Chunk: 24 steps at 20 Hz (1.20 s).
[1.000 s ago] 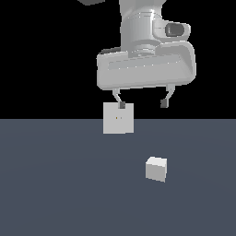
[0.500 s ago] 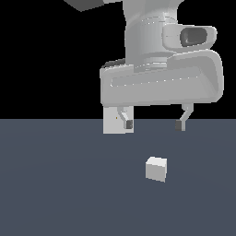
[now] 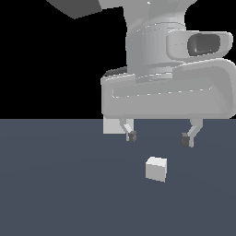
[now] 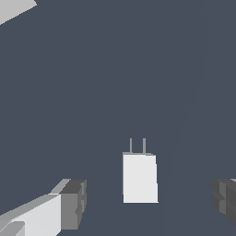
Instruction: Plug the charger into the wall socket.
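The charger (image 3: 156, 168) is a small white cube lying on the dark grey floor. In the wrist view the charger (image 4: 139, 178) shows two thin prongs at one end. My gripper (image 3: 159, 138) hangs open and empty above the charger, its fingertips (image 3: 132, 136) spread wide to either side. In the wrist view the gripper (image 4: 150, 203) straddles the charger without touching it. The wall socket (image 3: 113, 126) is a flat white plate, mostly hidden behind my hand. Only a corner of the socket (image 4: 14, 9) shows in the wrist view.
The dark grey floor (image 3: 55, 193) spreads flat around the charger. The background above the floor line is black.
My arm has come lower and toward the exterior view's right, now over the charger. The hand now covers most of the socket plate. The charger has not moved.
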Tool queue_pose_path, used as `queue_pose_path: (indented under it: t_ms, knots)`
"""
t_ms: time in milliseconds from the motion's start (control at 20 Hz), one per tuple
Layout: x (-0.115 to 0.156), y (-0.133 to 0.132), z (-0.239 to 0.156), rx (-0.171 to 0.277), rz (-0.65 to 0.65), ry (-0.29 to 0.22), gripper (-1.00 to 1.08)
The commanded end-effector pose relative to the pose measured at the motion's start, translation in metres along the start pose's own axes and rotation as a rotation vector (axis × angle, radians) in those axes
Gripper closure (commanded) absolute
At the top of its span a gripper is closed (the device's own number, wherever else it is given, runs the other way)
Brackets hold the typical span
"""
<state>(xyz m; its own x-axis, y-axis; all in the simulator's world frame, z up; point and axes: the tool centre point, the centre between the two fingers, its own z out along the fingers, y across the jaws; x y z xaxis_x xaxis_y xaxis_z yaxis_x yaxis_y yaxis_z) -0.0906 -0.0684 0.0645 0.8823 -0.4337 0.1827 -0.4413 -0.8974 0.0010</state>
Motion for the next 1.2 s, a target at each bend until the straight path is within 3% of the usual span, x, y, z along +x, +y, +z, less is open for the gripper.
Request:
queue_pose_path:
  t_ms: [0,1100,1150]
  knots:
    - [-0.001,0.001,0.002,0.000,0.007,0.003,-0.92]
    - [-0.011,0.000,0.052,0.000,0.008,0.003,-0.92]
    - [-0.011,0.000,0.052,0.000,0.008,0.003,1.08]
